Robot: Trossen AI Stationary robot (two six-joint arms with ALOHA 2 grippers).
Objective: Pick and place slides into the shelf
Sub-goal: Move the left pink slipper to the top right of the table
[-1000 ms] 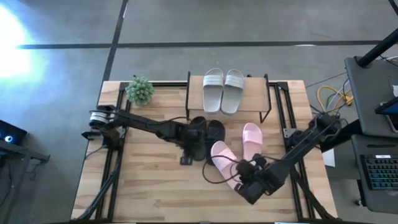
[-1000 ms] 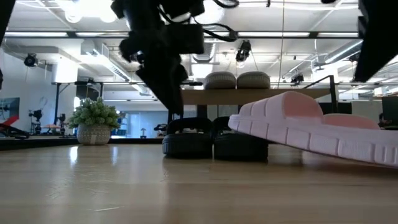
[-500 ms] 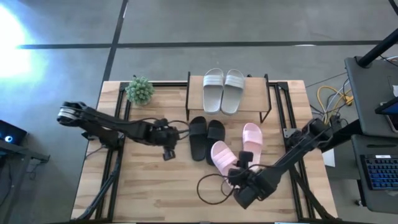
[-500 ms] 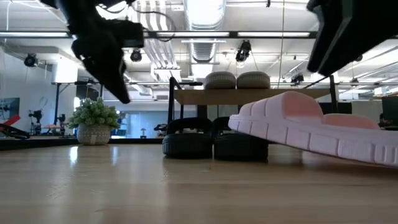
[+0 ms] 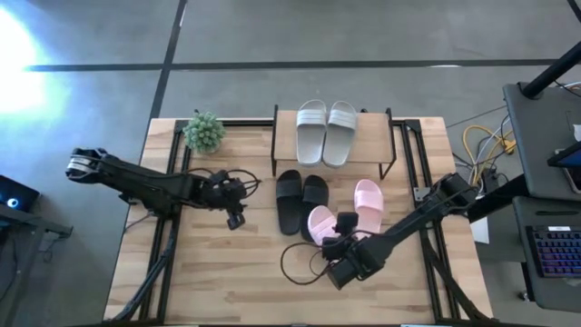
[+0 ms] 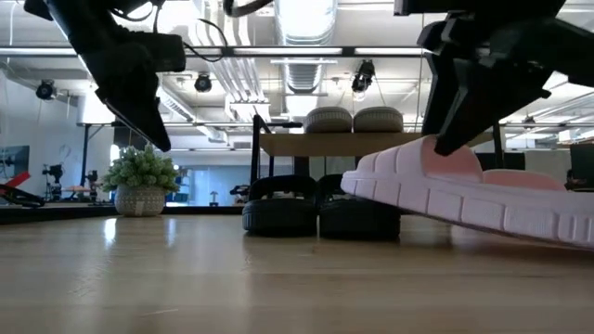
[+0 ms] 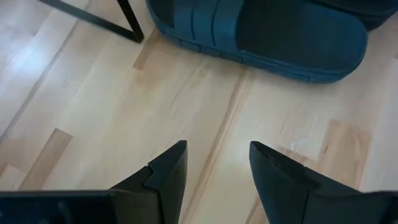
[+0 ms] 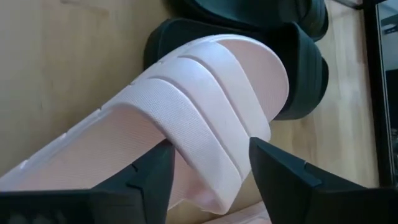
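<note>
The shelf [image 5: 286, 136] stands at the table's far middle with the pale slides [image 5: 324, 132] on its top board. The black slides [image 5: 302, 200] lie side by side on the table just in front of it. Two pink slides lie to their right, one [image 5: 367, 202] flat and the nearer one [image 5: 320, 222] tilted, one end raised [image 6: 371, 181]. My right gripper [image 8: 211, 146] is open over the nearer pink slide, its fingers on either side of the strap [image 8: 205, 99]. My left gripper [image 7: 217, 146] hangs open and empty above bare table, left of the black slides [image 7: 267, 31]. My right gripper straddles the nearer pink slide's wide strap [image 8: 186, 143], one finger [image 8: 152, 180] on each side, coming down at a slant from the table's near right. Whether the fingers touch the strap I cannot tell. The slide lies tilted on the table.
A small potted plant [image 5: 204, 132] stands at the far left corner. A loose black cable loop [image 5: 300, 262] hangs in the air by my right gripper. The shelf's black leg [image 7: 130, 22] stands near my left gripper. Bare wood lies across the near left.
My left gripper has drawn back from the black slides toward the table's left edge and risen a little. My right gripper has gone toward the table's left and come down over the nearer pink slide's strap. The slides have stayed where they were.
</note>
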